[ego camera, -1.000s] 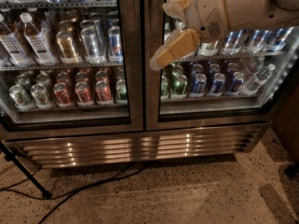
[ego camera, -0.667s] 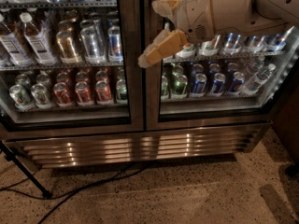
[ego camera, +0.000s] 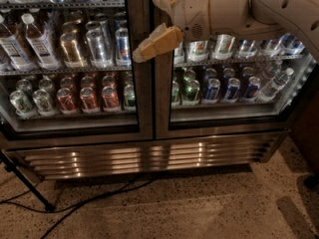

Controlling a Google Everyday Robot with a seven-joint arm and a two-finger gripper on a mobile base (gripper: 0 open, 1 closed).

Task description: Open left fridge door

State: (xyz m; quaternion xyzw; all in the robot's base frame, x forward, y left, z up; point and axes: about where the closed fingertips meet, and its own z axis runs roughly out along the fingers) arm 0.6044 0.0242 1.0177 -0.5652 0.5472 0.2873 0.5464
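My gripper (ego camera: 146, 28) sits at upper centre, jaws spread before the inner steel edge of the left fridge door (ego camera: 143, 98), which fills the frame's left half, presumably ready to catch that edge.

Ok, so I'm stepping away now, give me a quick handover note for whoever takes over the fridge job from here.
Gripper: open, holding nothing, up in front of the steel uprights where the two doors meet.
Left fridge door: shut, level with the right door; the fridge is fully closed.
Done: the gripper is at the left door's inner edge, with no grasp yet.
Left: take hold at that edge and pull the door open. I can't make out the handle here.
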